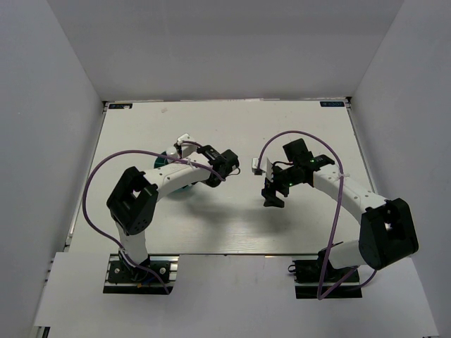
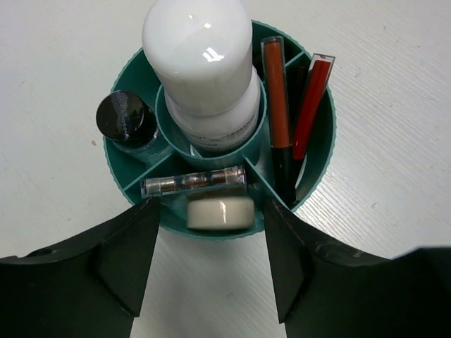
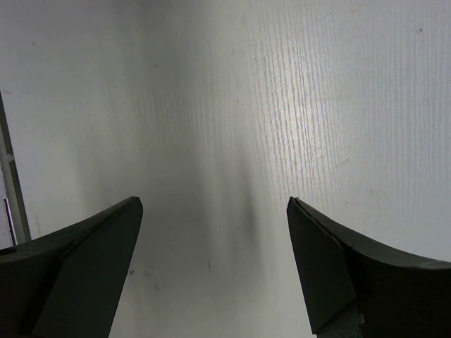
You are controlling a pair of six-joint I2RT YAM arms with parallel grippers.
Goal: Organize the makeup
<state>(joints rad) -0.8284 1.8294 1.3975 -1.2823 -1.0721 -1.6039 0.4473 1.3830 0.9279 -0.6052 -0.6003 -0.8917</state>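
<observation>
The teal tub holds the makeup in its compartments. A white bottle stands in the middle cup. A black-capped tube stands on the left and two thin red-black sticks on the right. A clear vial and a round cream compact lie in the near compartment. My left gripper is open and empty, with its fingertips either side of the tub's near rim. From above, the tub is mostly hidden under my left arm and gripper. My right gripper is open and empty over bare table. No pinkish palette shows.
White walls enclose the table on the left, back and right. A grey strip runs along the left edge of the right wrist view. Purple cables loop over both arms.
</observation>
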